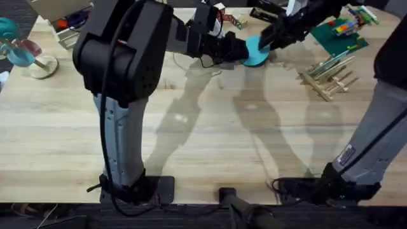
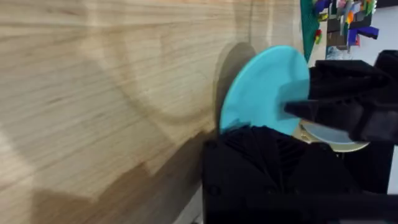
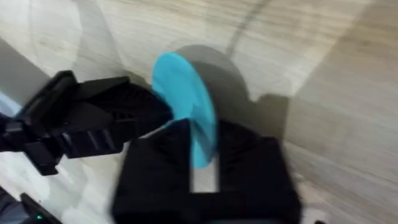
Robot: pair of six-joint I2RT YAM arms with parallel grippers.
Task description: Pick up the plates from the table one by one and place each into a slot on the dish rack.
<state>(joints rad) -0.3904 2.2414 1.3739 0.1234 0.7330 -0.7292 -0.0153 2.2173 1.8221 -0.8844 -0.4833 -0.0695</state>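
Light blue plate (image 1: 257, 52): raised on edge near table's (image 1: 210, 133) far edge, left gripper (image 1: 240, 49) clamped on its rim, right gripper still closing on it. Dish rack (image 1: 329, 75) lies rightward, nearer right arm.

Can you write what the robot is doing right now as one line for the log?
step: handover | blue plate: off table, held on edge | left gripper: gripping | right gripper: closing | dish rack: no plates

A light blue plate (image 1: 257, 52) stands on edge above the far middle of the wood-plank worktop (image 1: 210, 127). A cream plate (image 2: 329, 138) peeks out behind it. The small wooden dish rack (image 1: 329, 74) sits to its right, pegs empty.
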